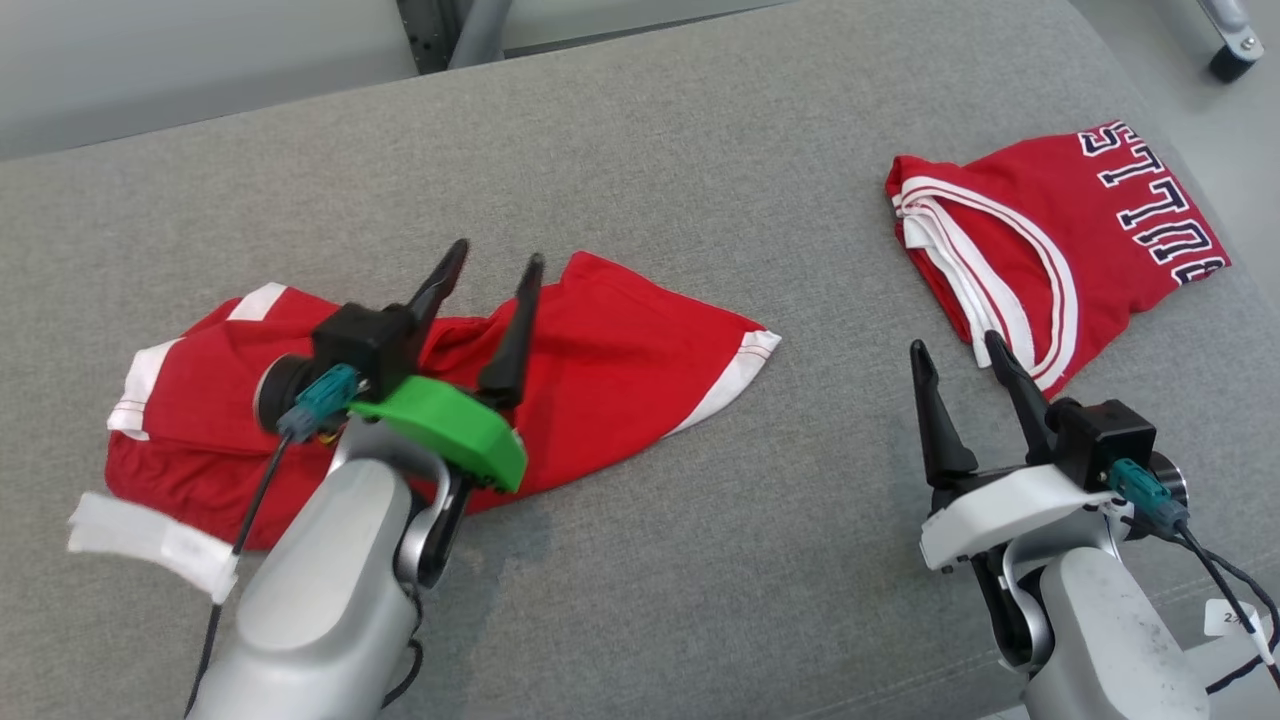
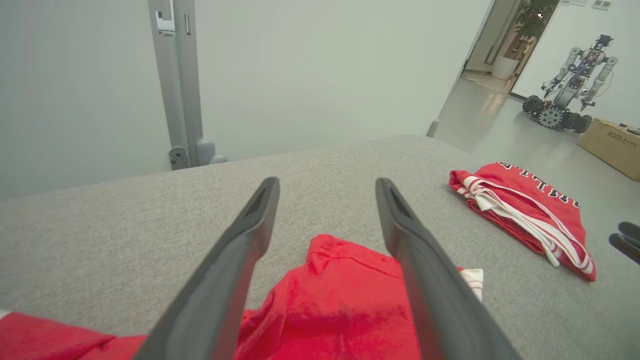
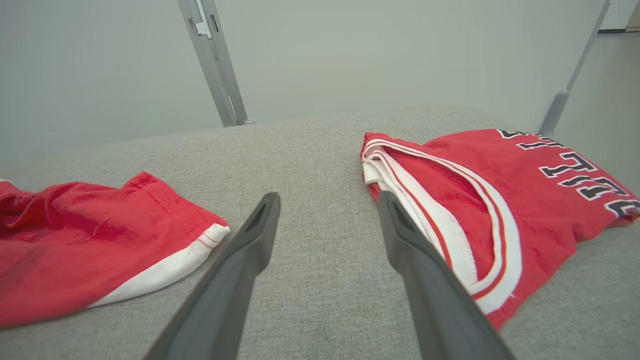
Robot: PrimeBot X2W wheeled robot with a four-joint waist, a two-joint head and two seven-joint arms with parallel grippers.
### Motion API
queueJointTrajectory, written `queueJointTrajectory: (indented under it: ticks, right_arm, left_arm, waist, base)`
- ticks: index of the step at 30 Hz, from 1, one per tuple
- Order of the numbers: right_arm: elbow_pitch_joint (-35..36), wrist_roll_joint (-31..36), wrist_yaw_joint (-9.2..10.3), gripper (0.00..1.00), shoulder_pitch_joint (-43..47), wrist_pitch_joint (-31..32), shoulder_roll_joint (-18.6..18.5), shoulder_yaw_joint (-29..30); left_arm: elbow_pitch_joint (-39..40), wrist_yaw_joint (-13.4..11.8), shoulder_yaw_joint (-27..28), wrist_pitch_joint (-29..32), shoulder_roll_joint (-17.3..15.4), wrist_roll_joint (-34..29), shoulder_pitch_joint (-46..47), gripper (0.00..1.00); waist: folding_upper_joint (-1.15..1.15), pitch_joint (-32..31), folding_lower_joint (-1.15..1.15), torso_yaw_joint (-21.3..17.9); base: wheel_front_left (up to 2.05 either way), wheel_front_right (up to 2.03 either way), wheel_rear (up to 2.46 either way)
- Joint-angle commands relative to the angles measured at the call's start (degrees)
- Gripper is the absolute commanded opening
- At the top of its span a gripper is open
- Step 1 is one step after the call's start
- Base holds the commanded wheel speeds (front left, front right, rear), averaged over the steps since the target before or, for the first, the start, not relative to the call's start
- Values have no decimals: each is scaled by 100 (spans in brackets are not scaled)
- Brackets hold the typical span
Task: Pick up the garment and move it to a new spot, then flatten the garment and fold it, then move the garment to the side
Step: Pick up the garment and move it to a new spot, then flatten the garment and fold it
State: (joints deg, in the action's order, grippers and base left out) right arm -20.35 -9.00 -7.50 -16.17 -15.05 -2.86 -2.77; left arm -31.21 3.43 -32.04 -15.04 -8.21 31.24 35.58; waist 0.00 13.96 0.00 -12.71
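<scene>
The garment (image 1: 620, 360), red with white side stripes and hem trim, lies crumpled on the grey padded surface (image 1: 700, 150) at the left. My left gripper (image 1: 495, 262) hovers just above its middle, open, with nothing between its fingers. The left wrist view shows red cloth (image 2: 340, 300) below and between the spread fingers of that gripper (image 2: 327, 182). My right gripper (image 1: 953, 345) stands open at the lower right, over bare grey surface. In the right wrist view this gripper (image 3: 328, 196) has the garment (image 3: 90, 240) to its left.
A second red garment (image 1: 1060, 230), folded, with white trim and dark-outlined lettering, lies at the right near the surface's edge, close to my right fingers (image 3: 425, 260). A metal post (image 2: 175, 85) stands behind the surface. Another robot (image 2: 570, 85) and a cardboard box (image 2: 612, 147) are far off.
</scene>
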Motion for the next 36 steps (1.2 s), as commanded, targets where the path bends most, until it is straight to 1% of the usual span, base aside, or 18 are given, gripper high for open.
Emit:
queueJointTrajectory:
  ticks: [1, 3, 4, 6, 10, 15, 17, 20, 25, 28, 32, 36]
  right_arm:
    - [-15, -20, 3, 100, 103, -15, -15, -5]
    - [-38, -27, 3, 100, 159, -15, -17, -11]
    - [-66, -28, 3, 100, 218, -15, -16, -15]
    - [-88, -10, 3, 100, 287, -15, -16, -24]
    - [-148, 63, 3, 100, 447, -15, -16, -76]
    - [-241, 85, 3, 100, 611, -15, -16, -121]
    - [-266, 70, 3, 100, 683, -15, -16, -128]
    - [-297, 35, 3, 100, 785, -15, -15, -141]
    - [-308, 13, 3, 100, 862, -15, -15, -134]
    - [-313, 4, 3, 100, 868, -15, -15, -145]
    - [-298, 34, 3, 100, 833, -15, -15, -157]
    - [-264, 79, 3, 100, 650, -15, -11, -447]
  left_arm:
    - [68, -78, 194, -15, -95, -122, -256, 100]
    - [309, -235, 657, -16, -167, -332, -599, 100]
    - [603, -364, 1110, -12, -216, -621, -1077, 100]
    - [831, -442, 1512, -7, -178, -830, -1588, 100]
    - [1127, -402, 2126, -8, -73, -1198, -2415, 100]
    - [1453, -302, 2900, -8, 213, -1442, -3308, 100]
    - [1583, -252, 3105, -9, 326, -1589, -3612, 100]
    - [1727, -169, 3339, -9, 459, -1798, -3991, 100]
    - [1716, -97, 3437, -9, 510, -1931, -4116, 100]
    - [1708, -92, 3432, -9, 523, -1944, -4103, 100]
    - [1659, -76, 3317, -9, 525, -1811, -3986, 100]
    - [1564, -39, 3209, -9, 524, -1727, -3824, 100]
  waist:
    - [0, -296, 0, 262]
    - [0, -429, 0, 340]
    - [0, -538, 0, 397]
    - [0, -668, 0, 451]
    - [0, -901, 0, 508]
    - [0, -1133, 0, 523]
    - [0, -1198, 0, 535]
    - [0, -1281, 0, 562]
    - [0, -1312, 0, 612]
    - [0, -1304, 0, 625]
    - [0, -1259, 0, 644]
    - [0, -1138, 0, 757]
  base:
    - [0, 0, 0]
    - [0, 0, 0]
    - [0, 0, 0]
    - [0, 0, 0]
    - [0, 0, 0]
    - [0, 0, 0]
    - [0, 0, 0]
    - [0, 0, 0]
    - [0, 0, 0]
    - [0, 0, 0]
    - [0, 0, 0]
    - [0, 0, 0]
